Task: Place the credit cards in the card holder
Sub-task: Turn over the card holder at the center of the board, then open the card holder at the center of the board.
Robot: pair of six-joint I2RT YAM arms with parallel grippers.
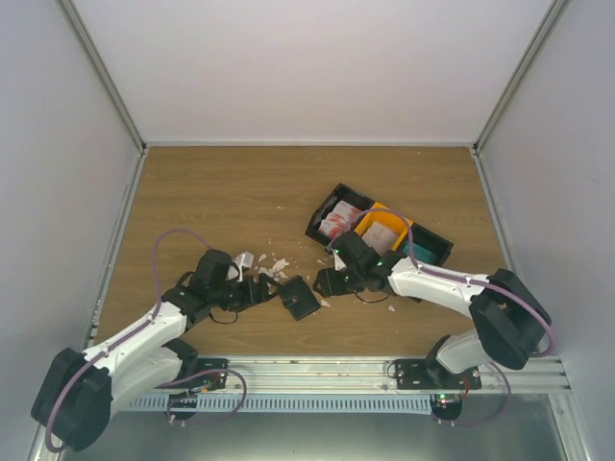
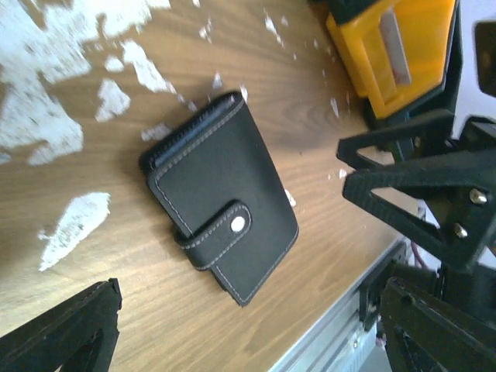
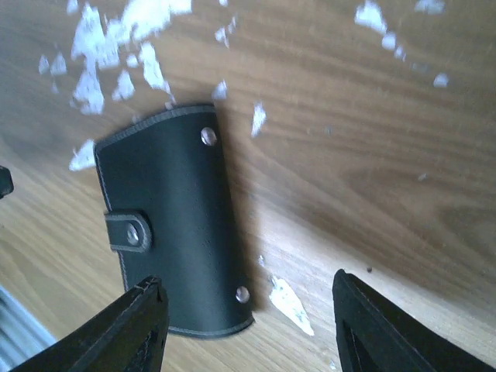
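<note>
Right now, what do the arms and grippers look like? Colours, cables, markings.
Both match: the left arm and right arm have white links with black joint housings. A purple cable loops along each. The left gripper and right gripper are matte black with angular fingers; no markings readable.

The card holder [image 1: 300, 298] lies flat on the table [image 1: 221, 192], midway along and toward the near edge. The left gripper [image 1: 267, 288] is just left of it, the right gripper [image 1: 325, 282] just right. Scraps [image 1: 277, 265] lie behind it to the left. The tray [image 1: 322, 206], behind it to the right, contains cards [image 1: 336, 221].
</note>
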